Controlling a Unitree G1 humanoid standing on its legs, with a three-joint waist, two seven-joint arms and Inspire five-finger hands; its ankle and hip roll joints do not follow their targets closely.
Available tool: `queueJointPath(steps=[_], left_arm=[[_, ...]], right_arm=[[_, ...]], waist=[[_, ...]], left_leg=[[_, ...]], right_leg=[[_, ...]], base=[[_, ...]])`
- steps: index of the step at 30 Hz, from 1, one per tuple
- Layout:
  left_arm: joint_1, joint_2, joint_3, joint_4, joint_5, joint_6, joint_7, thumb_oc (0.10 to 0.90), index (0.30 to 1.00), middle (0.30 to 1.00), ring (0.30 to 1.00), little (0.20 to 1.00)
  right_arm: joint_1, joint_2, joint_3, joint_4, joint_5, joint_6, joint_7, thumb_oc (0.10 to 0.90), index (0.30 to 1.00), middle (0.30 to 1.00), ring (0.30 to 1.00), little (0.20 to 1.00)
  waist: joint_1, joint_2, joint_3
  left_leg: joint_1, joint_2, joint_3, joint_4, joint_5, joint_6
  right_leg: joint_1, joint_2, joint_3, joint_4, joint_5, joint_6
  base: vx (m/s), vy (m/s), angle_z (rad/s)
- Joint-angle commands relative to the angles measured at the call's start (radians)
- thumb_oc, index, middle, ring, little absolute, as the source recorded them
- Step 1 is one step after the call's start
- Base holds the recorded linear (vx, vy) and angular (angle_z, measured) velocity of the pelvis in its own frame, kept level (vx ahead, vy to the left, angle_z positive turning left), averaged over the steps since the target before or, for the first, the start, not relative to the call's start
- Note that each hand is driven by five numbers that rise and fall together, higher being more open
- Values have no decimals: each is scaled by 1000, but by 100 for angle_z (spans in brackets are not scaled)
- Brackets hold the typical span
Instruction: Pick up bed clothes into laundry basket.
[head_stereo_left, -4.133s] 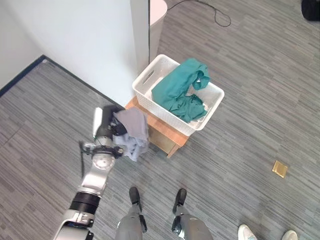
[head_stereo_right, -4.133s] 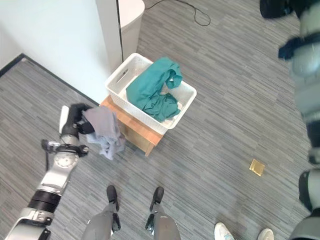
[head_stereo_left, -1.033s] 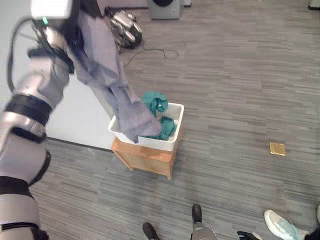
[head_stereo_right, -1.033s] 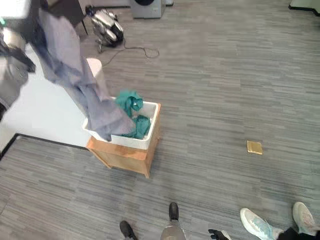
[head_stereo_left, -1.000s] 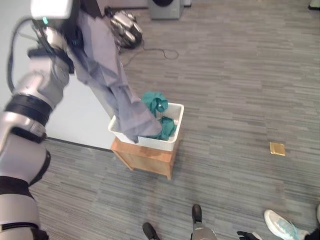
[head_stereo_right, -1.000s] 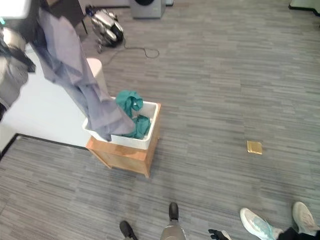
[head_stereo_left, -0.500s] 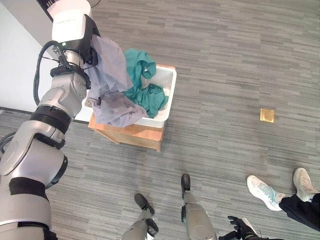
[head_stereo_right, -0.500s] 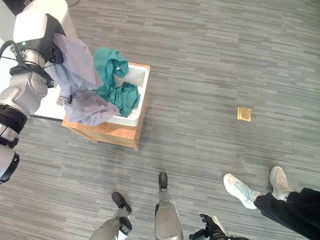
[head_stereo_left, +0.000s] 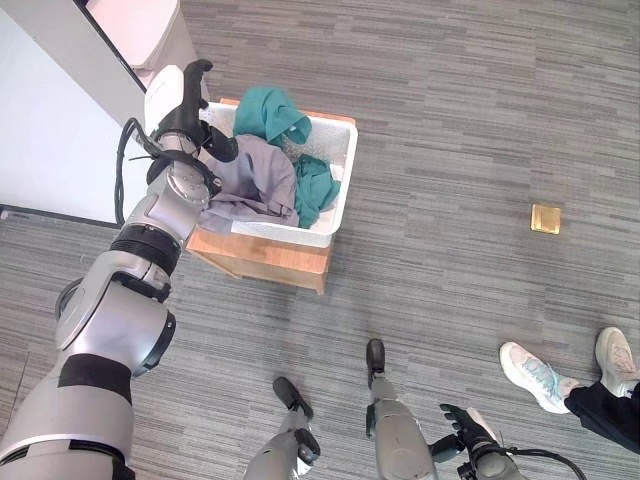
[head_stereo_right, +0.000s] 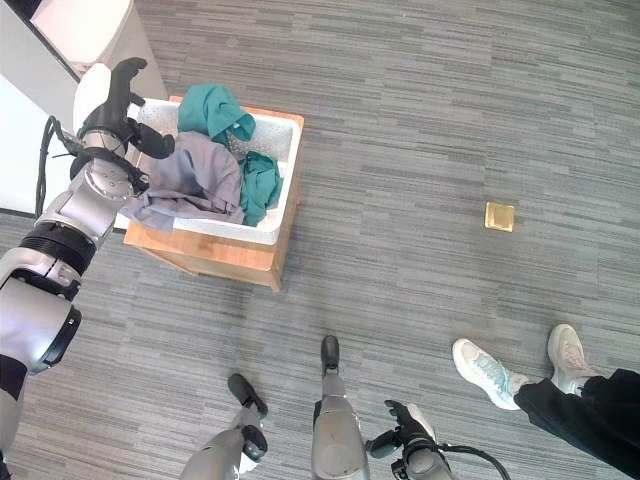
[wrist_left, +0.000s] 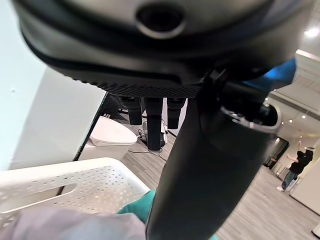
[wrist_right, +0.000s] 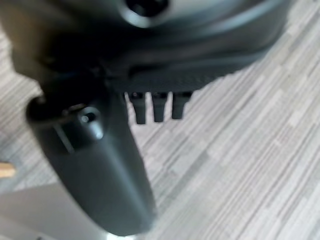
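Note:
A white laundry basket (head_stereo_left: 275, 232) stands on a low wooden stool (head_stereo_left: 262, 258). A grey garment (head_stereo_left: 255, 180) lies in its near left part, draped a little over the rim. Teal clothes (head_stereo_left: 272, 108) lie beside it, deeper in the basket. My left hand (head_stereo_left: 183, 112) hovers over the basket's far left corner, open, fingers pointing forward and thumb out, holding nothing. In the left wrist view its thumb (wrist_left: 210, 165) stands above the grey garment (wrist_left: 60, 225) and the basket wall (wrist_left: 50, 185). My right hand (head_stereo_left: 468, 440) hangs low over the floor, open and empty.
A white partition wall (head_stereo_left: 50, 110) and a white pedestal (head_stereo_left: 150, 30) stand just left of and behind the basket. A person's shoes (head_stereo_left: 540, 378) are on the floor at the lower right. A brass floor plate (head_stereo_left: 545, 218) lies to the right.
The grey garment, held up over the basket half a second ago, now lies in the basket. My left hand has let go of it and opened. The camera has shifted too.

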Motion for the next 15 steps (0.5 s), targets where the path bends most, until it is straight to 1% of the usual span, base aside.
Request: queueJointPath(steps=[1, 4, 5, 8, 9, 10, 11, 12, 15], left_arm=[[-171, 120, 64, -83, 24, -95, 88, 800, 900, 900, 900, 900], [-183, 135, 41, -120, 73, -84, 86, 800, 900, 900, 900, 900], [-183, 134, 41, -119, 74, -84, 86, 800, 900, 900, 900, 900], [-195, 131, 37, -156, 87, -78, 70, 800, 900, 900, 900, 900], [-201, 128, 37, -176, 87, -79, 71, 800, 900, 900, 900, 900], [-205, 119, 41, -198, 93, -79, 70, 800, 900, 900, 900, 900], [-207, 115, 38, -257, 123, -76, 70, 800, 900, 900, 900, 900], [-206, 116, 39, -258, 123, -75, 70, 800, 900, 900, 900, 900], [-190, 105, 46, -365, 156, -77, 85, 800, 900, 900, 900, 900]], right_arm=[[55, -54, 21, 9, -19, -5, -13, 800, 900, 900, 900, 900], [38, -75, 28, -14, -35, -2, -2, 800, 900, 900, 900, 900], [38, -75, 28, -14, -35, -2, -1, 800, 900, 900, 900, 900], [-25, -121, 48, -60, -76, 10, 0, 800, 900, 900, 900, 900], [-48, -135, 57, -71, -96, 15, 1, 800, 900, 900, 900, 900], [-80, -163, 77, -85, -141, 27, -5, 800, 900, 900, 900, 900], [-168, -216, 99, -106, -181, 42, 4, 800, 900, 900, 900, 900], [-169, -216, 100, -106, -181, 42, 4, 800, 900, 900, 900, 900], [-331, -268, 113, -138, -187, 57, -11, 800, 900, 900, 900, 900]], waist=[[-1, 5, 1], [15, 9, -31], [15, 9, -30], [43, 16, -75], [51, 14, -84], [63, 14, -97], [89, 13, -122], [87, 14, -120], [147, 5, -157]], left_leg=[[29, 72, -63, 5, -162, -83], [55, 74, -63, 5, -166, -83], [56, 74, -63, 5, -167, -83], [90, 73, -72, 5, -174, -82], [86, 72, -66, 5, -154, -74], [94, 72, -73, 5, -158, -74], [106, 71, -87, 5, -161, -72], [107, 71, -88, 5, -161, -72], [126, 69, -122, 5, -169, -73]], right_leg=[[20, -101, 2, 11, -157, 138], [49, -99, -6, 11, -164, 137], [50, -99, -6, 11, -164, 137], [94, -99, -21, 11, -176, 135], [95, -101, -33, 11, -161, 125], [109, -103, -41, 11, -164, 125], [132, -106, -60, 11, -169, 126], [134, -106, -61, 11, -169, 126], [179, -112, -96, 11, -177, 127]], base=[[38, 13, 5], [42, -2, 3], [42, -9, 1], [28, -5, 4], [-11, -15, 7], [-1, -2, 10], [60, 18, 14], [51, 25, 17], [41, 7, 25]])
